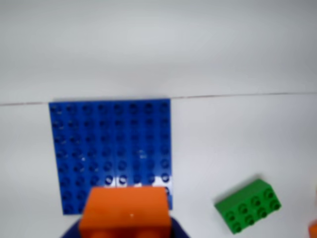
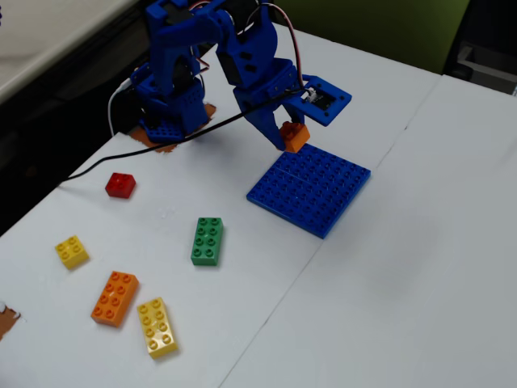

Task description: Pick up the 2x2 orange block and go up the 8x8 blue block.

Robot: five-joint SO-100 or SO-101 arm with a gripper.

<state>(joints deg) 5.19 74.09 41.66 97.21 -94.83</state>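
Now 2x2 orange block [image 2: 295, 135] clamped in hand [image 2: 288, 137], above 8x8 blue block [image 2: 310, 189]

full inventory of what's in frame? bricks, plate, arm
orange 2x2 block: 1, orange, held in the gripper above the near-arm edge of the baseplate
baseplate: 1, blue, flat on the table right of centre in the fixed view
green brick: 1, green, 2x4, on the table left of the baseplate
red brick: 1, red, small, near the arm's base
yellow 2x2 brick: 1, yellow, far left
orange 2x4 brick: 1, orange, lower left
yellow 2x4 brick: 1, yellow, beside the orange 2x4
table: 1, white
arm: 1, blue, top left
gripper: 1, blue, shut on the orange 2x2 block
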